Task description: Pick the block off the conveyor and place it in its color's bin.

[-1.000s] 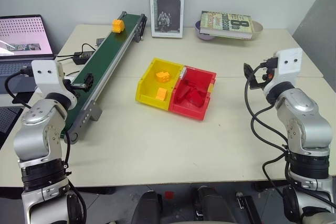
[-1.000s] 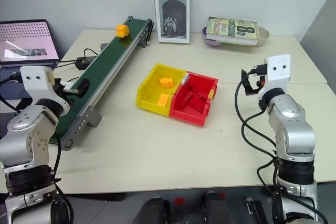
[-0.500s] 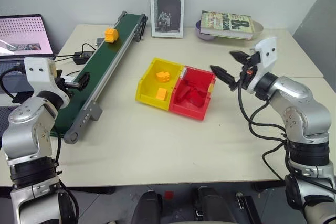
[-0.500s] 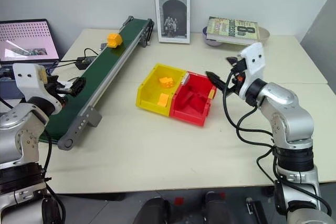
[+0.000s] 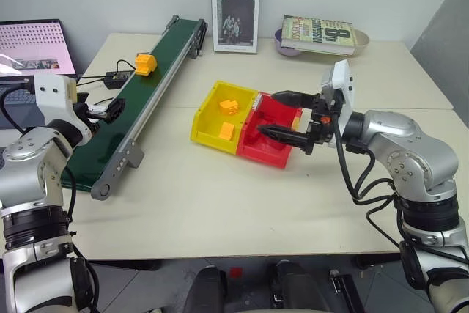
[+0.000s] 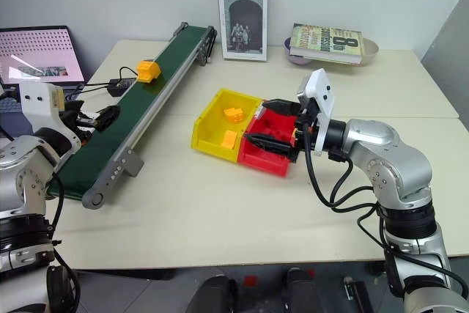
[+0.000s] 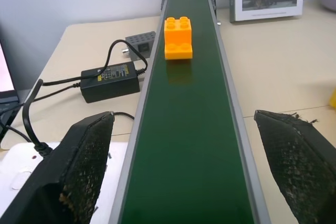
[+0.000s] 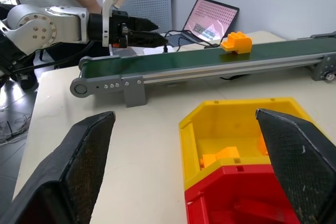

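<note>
Yellow block rides the conveyor; left claw, right claw level, wide open, empty.

Both end effectors agape

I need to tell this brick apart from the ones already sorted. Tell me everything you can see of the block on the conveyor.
The block is a small yellow-orange toy brick of glossy plastic with round studs on top and a stepped shape: a narrower upper part on a wider base. It sits upright on the dark green belt of the conveyor, toward the far end, alone. Only the belt touches it. The left gripper waits further down the belt, jaws wide open.
</note>
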{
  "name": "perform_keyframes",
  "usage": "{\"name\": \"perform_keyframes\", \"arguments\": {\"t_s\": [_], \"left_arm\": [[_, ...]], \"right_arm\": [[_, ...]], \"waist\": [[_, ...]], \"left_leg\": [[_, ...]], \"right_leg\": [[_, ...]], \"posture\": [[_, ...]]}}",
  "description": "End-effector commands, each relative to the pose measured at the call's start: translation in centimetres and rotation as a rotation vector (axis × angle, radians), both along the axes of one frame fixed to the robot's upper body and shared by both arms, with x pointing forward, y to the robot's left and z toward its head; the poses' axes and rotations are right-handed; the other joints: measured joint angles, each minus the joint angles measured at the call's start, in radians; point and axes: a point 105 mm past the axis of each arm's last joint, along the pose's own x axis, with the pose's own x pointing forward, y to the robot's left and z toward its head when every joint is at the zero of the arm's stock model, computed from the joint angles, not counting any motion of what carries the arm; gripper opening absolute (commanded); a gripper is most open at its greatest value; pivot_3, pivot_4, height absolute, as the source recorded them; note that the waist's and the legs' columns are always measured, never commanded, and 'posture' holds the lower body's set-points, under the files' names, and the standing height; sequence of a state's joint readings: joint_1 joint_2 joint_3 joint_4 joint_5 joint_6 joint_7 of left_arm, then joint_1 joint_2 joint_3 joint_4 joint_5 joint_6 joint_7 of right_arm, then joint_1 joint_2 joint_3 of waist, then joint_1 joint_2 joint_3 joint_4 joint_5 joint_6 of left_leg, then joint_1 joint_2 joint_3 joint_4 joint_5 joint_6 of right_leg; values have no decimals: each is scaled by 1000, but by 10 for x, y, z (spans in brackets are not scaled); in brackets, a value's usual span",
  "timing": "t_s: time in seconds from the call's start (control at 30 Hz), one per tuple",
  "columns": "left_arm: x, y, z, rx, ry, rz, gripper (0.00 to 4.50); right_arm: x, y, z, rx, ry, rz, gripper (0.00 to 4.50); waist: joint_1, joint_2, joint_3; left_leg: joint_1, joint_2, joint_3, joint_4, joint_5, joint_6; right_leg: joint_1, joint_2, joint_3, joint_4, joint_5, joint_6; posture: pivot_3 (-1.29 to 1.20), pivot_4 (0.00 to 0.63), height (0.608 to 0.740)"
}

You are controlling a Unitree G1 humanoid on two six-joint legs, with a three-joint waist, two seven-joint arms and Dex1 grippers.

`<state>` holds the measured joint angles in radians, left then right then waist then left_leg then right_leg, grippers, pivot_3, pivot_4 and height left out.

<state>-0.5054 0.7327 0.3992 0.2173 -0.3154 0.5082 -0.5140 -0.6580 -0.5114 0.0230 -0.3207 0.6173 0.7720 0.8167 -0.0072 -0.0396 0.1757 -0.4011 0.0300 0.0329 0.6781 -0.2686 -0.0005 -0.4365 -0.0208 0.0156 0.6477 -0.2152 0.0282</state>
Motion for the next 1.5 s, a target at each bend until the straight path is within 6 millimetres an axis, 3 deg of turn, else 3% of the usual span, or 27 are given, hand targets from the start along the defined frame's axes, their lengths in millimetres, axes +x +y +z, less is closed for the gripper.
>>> {"name": "perform_keyframes", "arguments": {"t_s": [0.03,0.67,1.03,1.07,1.1,1.27,1.5], "left_arm": [[0,2,15,40,-42,1,4457],[6,-1,3,39,0,-3,4457],[4,10,-10,35,41,44,4457],[4,10,-10,34,42,45,4101],[3,11,-13,26,52,48,4080],[-6,17,-23,23,96,60,3088],[-27,11,-14,51,113,81,1773]], "right_arm": [[-9,3,13,18,-49,34,4500],[-17,4,18,32,-30,49,4500],[-18,6,21,28,-25,60,4500],[-18,6,21,28,-25,61,4500],[-19,6,21,27,-22,64,4500],[-22,6,19,20,-13,75,4500],[-30,3,15,-10,1,89,4500]], "waist": [[0,0,0],[1,0,0],[1,0,0],[1,0,0],[1,0,0],[1,0,0],[-1,0,0]], "left_leg": [[0,0,0,0,0,0],[0,0,0,0,0,0],[0,0,0,0,0,0],[0,0,0,0,0,0],[0,0,0,0,0,0],[0,0,0,0,0,0],[0,1,-1,0,0,0]], "right_leg": [[0,0,0,0,0,0],[0,0,0,0,0,0],[0,0,0,0,0,0],[0,0,0,0,0,0],[0,0,0,0,0,0],[0,0,0,0,0,0],[-1,-4,0,0,0,0]], "posture": [[0,150,740],[0,150,740],[0,150,740],[0,150,740],[0,150,740],[0,150,740],[0,150,740]]}}
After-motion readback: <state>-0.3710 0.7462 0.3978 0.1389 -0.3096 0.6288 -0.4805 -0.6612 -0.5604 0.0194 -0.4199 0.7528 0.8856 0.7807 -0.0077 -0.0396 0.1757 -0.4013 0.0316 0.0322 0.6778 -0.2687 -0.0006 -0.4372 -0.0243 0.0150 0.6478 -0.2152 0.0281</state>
